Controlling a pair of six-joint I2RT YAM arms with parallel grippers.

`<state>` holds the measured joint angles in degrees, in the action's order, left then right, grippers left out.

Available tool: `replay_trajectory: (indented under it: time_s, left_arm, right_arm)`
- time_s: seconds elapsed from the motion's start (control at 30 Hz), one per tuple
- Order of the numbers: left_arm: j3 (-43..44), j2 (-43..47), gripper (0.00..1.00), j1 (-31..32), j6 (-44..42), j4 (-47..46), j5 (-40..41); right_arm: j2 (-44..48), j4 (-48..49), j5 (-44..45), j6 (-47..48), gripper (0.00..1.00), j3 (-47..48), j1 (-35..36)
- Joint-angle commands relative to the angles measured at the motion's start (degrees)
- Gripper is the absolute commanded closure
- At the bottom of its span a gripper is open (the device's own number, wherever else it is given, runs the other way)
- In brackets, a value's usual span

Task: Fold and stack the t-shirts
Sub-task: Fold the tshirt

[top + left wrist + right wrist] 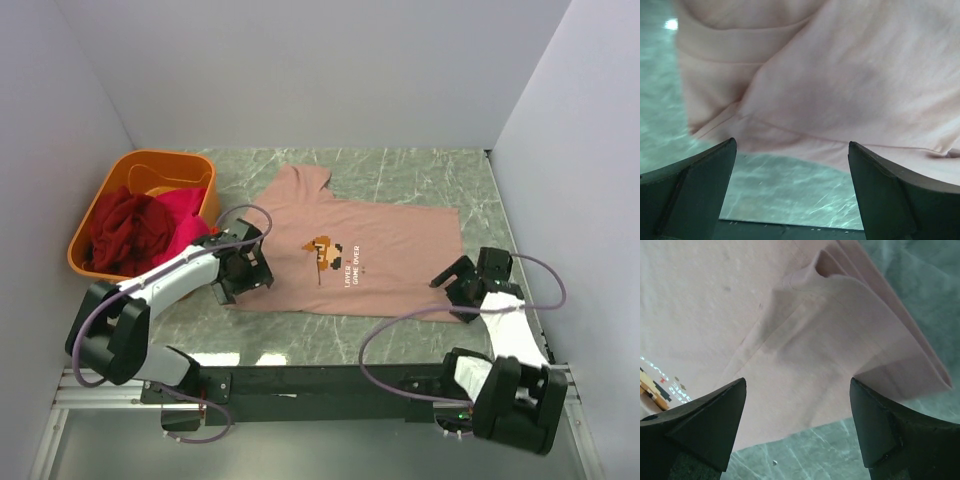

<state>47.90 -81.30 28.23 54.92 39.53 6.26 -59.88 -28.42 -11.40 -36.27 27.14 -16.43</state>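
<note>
Progress is early: nothing is folded square or stacked yet. Left gripper [243, 268] sits at 8 o'clock of the pink t-shirt [385, 250], jaws spread wide and empty, with the cloth edge just ahead of its fingers [700, 185]. Right gripper [462, 285] sits at 4 o'clock, equally wide open and empty, facing a doubled-over corner [890, 355]. The pink t-shirt lies spread print-up at table [420, 170] centre. At 10 o'clock, the orange tub [160, 156] holds the dark red t-shirt [125, 230] and magenta t-shirt [185, 215], bunched. Remaining, by judgement: fold all three, then stack.
</note>
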Motion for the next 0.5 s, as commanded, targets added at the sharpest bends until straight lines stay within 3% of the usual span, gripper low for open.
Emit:
replay_trajectory:
  time_s: [0.0, 0.17, 0.23, 0.37, 0.47]
  left_arm:
    - [4.99, 1.50, 0.01, 0.07, -0.59, 3.46, 4.20]
    - [11.77, -2.90, 0.01, 0.60, -4.89, -10.56, -1.40]
    - [12.39, -6.23, 0.01, 0.69, -6.66, -14.38, -2.83]
    - [21.68, -16.59, 0.01, 0.60, -8.51, -12.64, -0.99]
    - [19.71, -19.51, 0.01, 0.69, -7.64, -14.29, -1.86]
  right_arm:
    - [6.07, -4.53, 6.12, -1.44, 0.10, 3.00, 0.43]
    - [9.34, -1.91, 6.48, 0.50, 0.09, 9.33, 2.27]
    - [7.76, 3.62, 6.91, -1.77, 0.09, 8.90, 5.85]
    - [-0.39, 10.06, 10.68, -4.94, 0.09, 10.99, 18.77]
    - [-7.43, 11.01, 9.65, -5.82, 0.09, 10.49, 21.08]
